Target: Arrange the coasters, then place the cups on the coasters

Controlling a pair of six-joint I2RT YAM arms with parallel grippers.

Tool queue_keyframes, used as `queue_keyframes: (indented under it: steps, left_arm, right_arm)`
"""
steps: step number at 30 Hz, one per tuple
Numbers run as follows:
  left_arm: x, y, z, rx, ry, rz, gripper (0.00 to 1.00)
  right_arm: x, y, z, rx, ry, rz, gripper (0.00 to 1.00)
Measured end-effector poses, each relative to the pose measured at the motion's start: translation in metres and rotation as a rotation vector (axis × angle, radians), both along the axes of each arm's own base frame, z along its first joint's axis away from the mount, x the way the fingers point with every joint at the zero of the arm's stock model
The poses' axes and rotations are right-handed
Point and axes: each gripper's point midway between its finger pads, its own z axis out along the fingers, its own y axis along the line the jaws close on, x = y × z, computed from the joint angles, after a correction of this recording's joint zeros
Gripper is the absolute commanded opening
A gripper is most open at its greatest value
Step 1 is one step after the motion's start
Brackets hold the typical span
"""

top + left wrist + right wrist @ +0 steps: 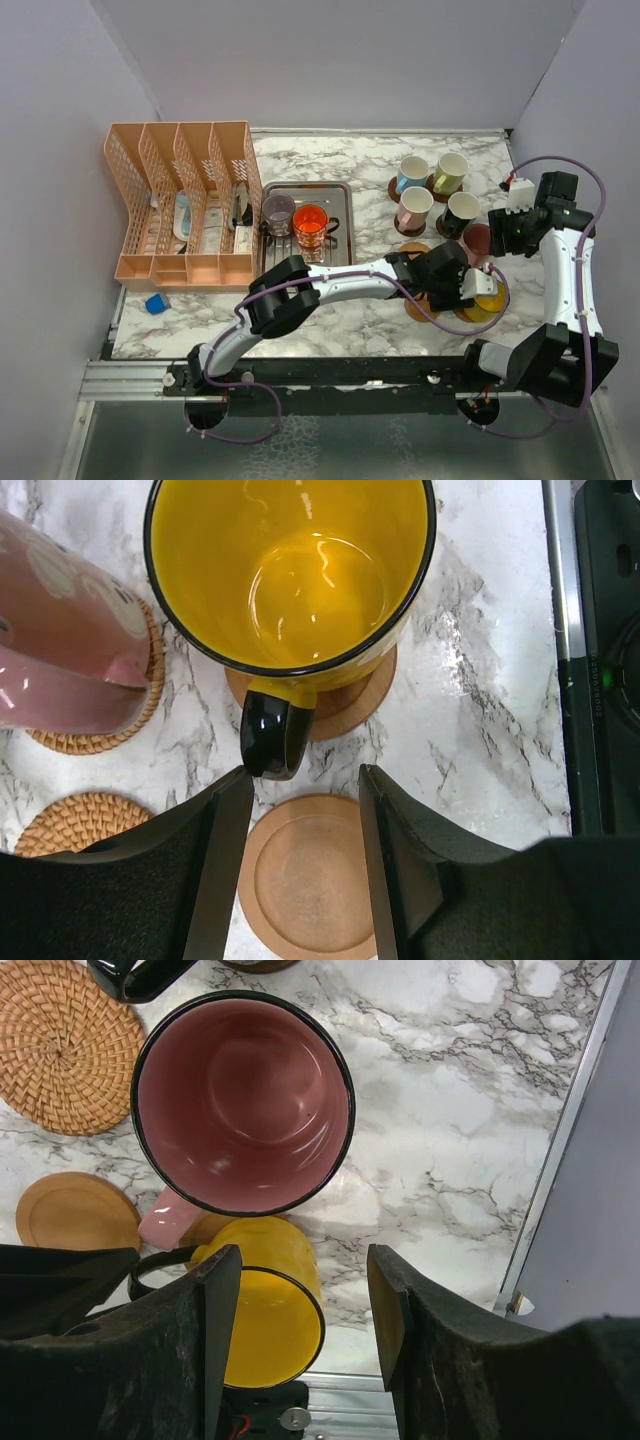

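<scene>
Holding nothing in the left gripper [305, 775], jaws parted over a bare coaster [300, 880] beside the yellow cup [300, 580] on its own coaster [350, 705]. Parted and empty at the right gripper [300, 1252], above the pink cup [245, 1100].

My top camera looks down from high up on the whole surface [340, 325]. My two wrist cameras look down at a slant, close by the yellow cup [300, 580], which both see.

Yellow cup [300, 580], pink cup [243, 1100], grey-veined marble table [480, 700]
</scene>
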Motion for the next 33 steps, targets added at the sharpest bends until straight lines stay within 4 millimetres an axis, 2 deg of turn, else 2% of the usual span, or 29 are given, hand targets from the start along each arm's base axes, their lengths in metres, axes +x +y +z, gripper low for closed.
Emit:
queue_keyframes:
  steps: [10,21,33]
  left_arm:
    - [-0.002,-0.016,-0.005,-0.021,0.007,-0.044,0.48]
    - [-0.004,-0.019,-0.014,-0.015,0.023,-0.056,0.27]
    - [-0.006,-0.022,-0.014,-0.016,0.019,-0.013,0.12]
  right_arm:
    - [0.001,0.0,-0.003,0.007,0.012,-0.006,0.54]
    - [-0.003,0.001,-0.009,0.011,0.028,-0.007,0.54]
    - [-0.007,0.002,-0.017,0.016,0.049,-0.008,0.53]
